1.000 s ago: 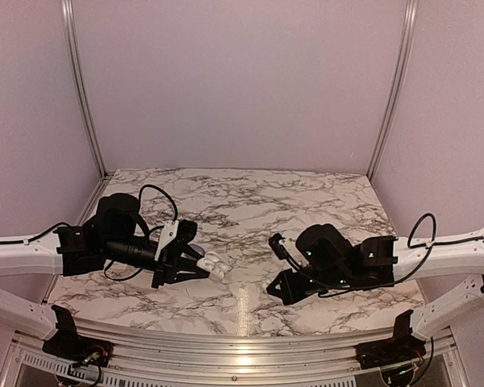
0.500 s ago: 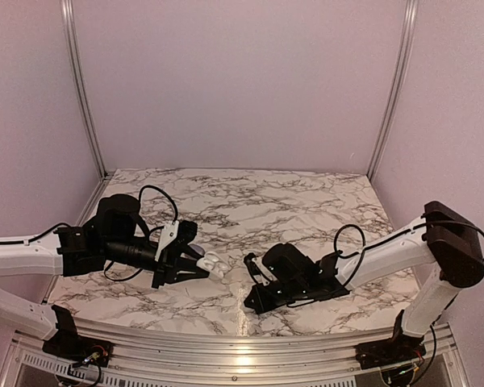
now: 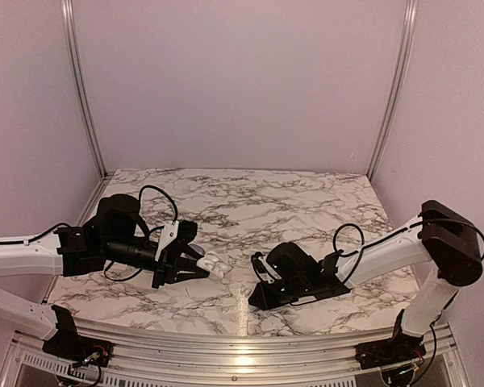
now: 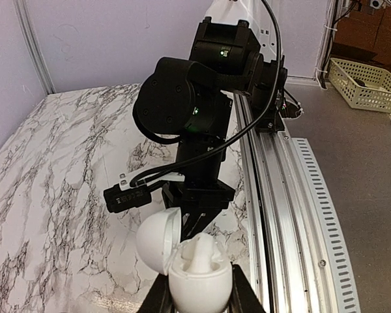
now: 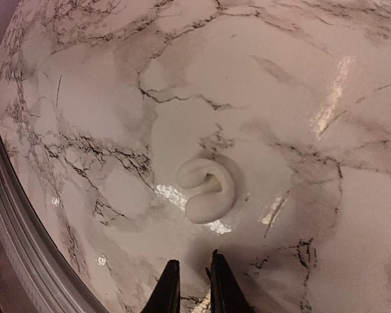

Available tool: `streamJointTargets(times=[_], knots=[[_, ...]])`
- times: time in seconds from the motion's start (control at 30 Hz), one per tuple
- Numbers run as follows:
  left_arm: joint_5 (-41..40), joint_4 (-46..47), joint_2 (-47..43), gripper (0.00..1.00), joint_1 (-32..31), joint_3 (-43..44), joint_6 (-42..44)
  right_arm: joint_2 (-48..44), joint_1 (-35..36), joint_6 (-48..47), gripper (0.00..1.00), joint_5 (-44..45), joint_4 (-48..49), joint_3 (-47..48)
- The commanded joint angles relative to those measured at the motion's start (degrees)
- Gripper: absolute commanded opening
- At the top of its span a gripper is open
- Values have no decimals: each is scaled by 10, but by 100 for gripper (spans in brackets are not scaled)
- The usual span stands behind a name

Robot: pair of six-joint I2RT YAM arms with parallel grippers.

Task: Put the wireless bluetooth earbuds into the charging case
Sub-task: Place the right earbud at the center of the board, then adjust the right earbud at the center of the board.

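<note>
Left gripper (image 3: 203, 266) is clamped on the charging case (image 4: 199, 280), one finger on either side of its base, and holds it off the marble table (image 5: 280, 78) left of centre. No change there: arm and case sit exactly where they were a second ago. The lid (image 4: 156, 238) stands flipped open to the left, and a pale rounded bud (image 4: 203, 251) pokes up out of the base.

The action is all on the right. A second ago that arm was folded back, its wrist well right of centre. Half a second ago it was stretched out across the front of the table, and now it is in almost the same spot, lying low over the marble, just right of the case.

Right gripper (image 5: 194, 287) has its fingers only a sliver apart, with nothing between them. They point at a loose earbud (image 5: 207, 189), a pale curled piece lying on the marble just ahead of the tips and not touching them. From the top view that earbud is too small to make out.
</note>
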Motion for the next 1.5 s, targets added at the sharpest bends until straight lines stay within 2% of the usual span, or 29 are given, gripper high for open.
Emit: streamJointTargets(times=[0.0, 0.17, 0.27, 0.43, 0.63, 0.97, 1.47], knots=[[1, 10, -16, 0, 2, -5, 1, -26, -1, -3, 15, 26, -32, -5], [2, 11, -15, 0, 3, -5, 1, -55, 5, -95, 21, 22, -108, 38], [2, 10, -15, 0, 3, -4, 1, -55, 11, -144, 28, 62, -158, 77], [2, 11, -22, 0, 2, -7, 1, -7, 5, -169, 36, 76, -150, 119], [3, 11, -19, 0, 2, -6, 2, 36, 2, -197, 55, 65, -126, 156], [2, 10, -21, 0, 3, -8, 2, 108, -3, -225, 56, 58, -155, 218], [3, 12, -15, 0, 3, -5, 5, 83, -4, -209, 56, 37, -159, 166]])
